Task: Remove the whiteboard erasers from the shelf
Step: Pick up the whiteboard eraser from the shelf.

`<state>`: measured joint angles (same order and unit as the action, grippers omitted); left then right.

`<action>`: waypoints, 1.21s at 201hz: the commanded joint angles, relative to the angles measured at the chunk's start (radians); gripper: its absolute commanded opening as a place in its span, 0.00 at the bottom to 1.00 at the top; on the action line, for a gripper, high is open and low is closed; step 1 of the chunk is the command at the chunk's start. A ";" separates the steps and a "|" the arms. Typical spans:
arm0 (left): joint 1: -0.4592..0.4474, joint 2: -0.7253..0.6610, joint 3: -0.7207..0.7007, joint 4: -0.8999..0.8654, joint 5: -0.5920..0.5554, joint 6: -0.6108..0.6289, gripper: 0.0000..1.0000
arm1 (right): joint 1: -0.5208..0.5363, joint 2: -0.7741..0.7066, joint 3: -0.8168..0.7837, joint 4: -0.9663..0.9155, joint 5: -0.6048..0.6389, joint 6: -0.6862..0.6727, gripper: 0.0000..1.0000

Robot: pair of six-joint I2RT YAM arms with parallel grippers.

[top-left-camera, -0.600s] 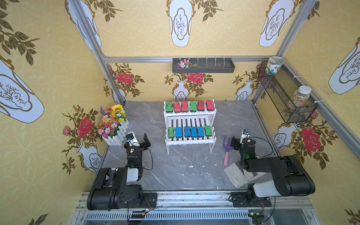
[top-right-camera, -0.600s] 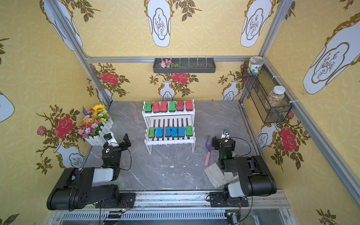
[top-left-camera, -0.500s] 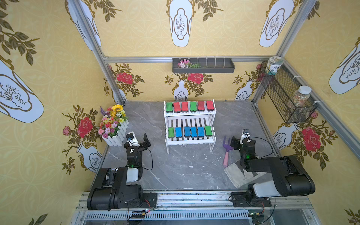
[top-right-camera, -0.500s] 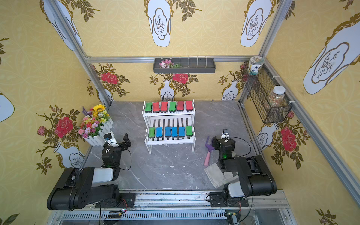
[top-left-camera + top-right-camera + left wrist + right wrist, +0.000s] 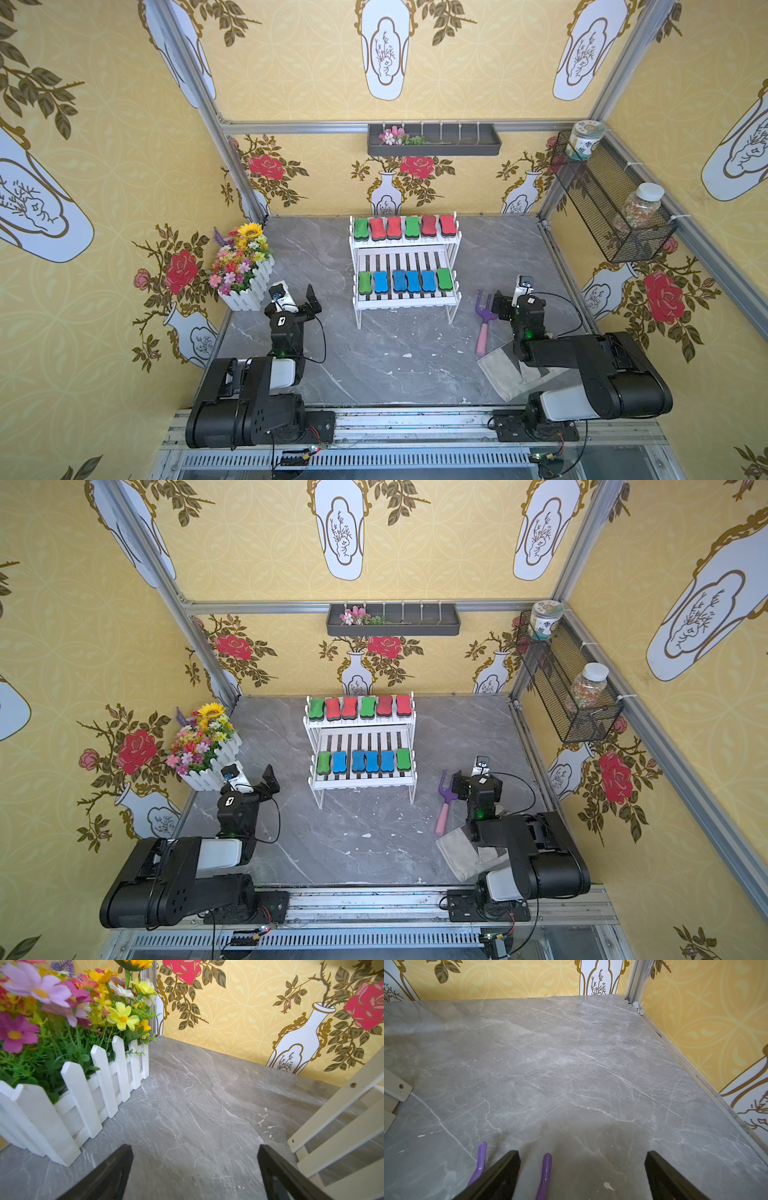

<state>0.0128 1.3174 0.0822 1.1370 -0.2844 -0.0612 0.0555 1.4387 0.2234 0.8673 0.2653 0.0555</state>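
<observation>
Twelve whiteboard erasers [image 5: 399, 280]: all sit on the shelf [image 5: 405, 303], six per level, each lying flat with its coloured foam facing up.
Top row: as seen in both top views, from left to right, green, red, red, green, red, red; packed side by side.
Bottom row: green, blue, blue, blue, blue, green; set along the front half of the slats, the rear half bare.
Shelf position: centre of the grey marble table [image 5: 395, 353], towards the back wall; in both top views [image 5: 361, 783] it stands between the two arms and ahead of them.
Left gripper [image 5: 297, 303]: jaws spread wide with nothing between them, low over the table just beside the flower box [image 5: 243, 266]; the left wrist view [image 5: 194, 1147] shows bare marble between the fingers and the shelf frame [image 5: 342, 1095] off to one side.
Right gripper [image 5: 509, 305]: jaws spread wide with nothing between them, over the forked end of the purple fork tool [image 5: 483, 320]; in the right wrist view [image 5: 582, 1153] one prong [image 5: 546, 1167] lies between the fingers, the other outside them.
Contact: neither gripper touches the shelf or any eraser.
Grey cloth [image 5: 498, 370]: flat on the table, partly under the right arm, at the pink handle end of the fork tool.
</observation>
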 commanded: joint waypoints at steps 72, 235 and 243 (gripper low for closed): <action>0.002 0.001 -0.005 0.032 0.005 -0.002 1.00 | -0.017 -0.009 0.002 0.052 -0.026 0.014 0.97; 0.010 -0.263 0.510 -0.662 -0.137 -0.433 1.00 | 0.014 -0.251 0.432 -0.960 0.324 0.559 0.97; 0.009 -0.265 0.576 -0.790 -0.167 -0.506 1.00 | 0.010 -0.226 0.484 -1.076 0.329 0.653 0.97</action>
<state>0.0212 1.0485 0.5114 0.6655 -0.3717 -0.3153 0.0700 1.1725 0.5896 0.1890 0.5030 0.3405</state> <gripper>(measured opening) 0.995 0.973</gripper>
